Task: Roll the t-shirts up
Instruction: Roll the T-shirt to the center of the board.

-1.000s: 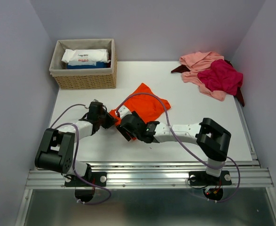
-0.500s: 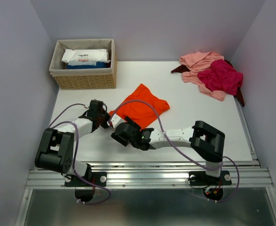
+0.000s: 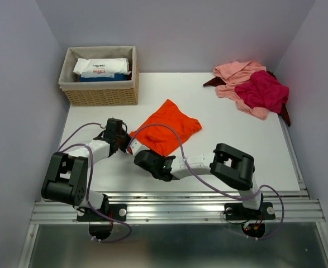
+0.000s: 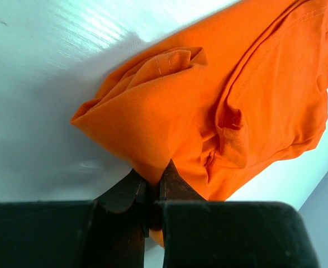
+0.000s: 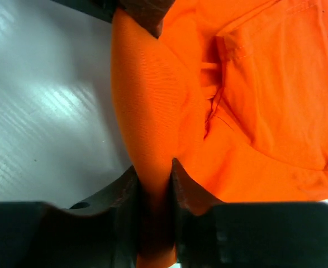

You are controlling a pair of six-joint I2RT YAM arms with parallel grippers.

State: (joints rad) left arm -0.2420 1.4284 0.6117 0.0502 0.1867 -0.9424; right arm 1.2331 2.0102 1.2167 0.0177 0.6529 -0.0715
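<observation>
The bright orange t-shirt (image 3: 169, 125) lies partly folded on the white table (image 3: 236, 139), left of centre. My left gripper (image 3: 128, 142) is shut on the shirt's near-left corner; in the left wrist view a pinch of orange cloth (image 4: 152, 111) sits between its fingers, gripper (image 4: 154, 180). My right gripper (image 3: 142, 156) is just beside it, shut on a thick fold of the same edge (image 5: 147, 100), gripper (image 5: 154, 174). Salmon pink (image 3: 236, 72), magenta (image 3: 262, 90) and dark maroon (image 3: 285, 114) t-shirts lie heaped at the back right.
A woven wicker basket (image 3: 99, 95) with white packets (image 3: 101, 67) stands at the back left corner. Purple walls close in both sides and the back. The right arm stretches low across the table's front strip.
My right gripper came down onto the shirt's near edge and went from open to shut on a fold next to the left gripper. The left gripper kept its grip.
</observation>
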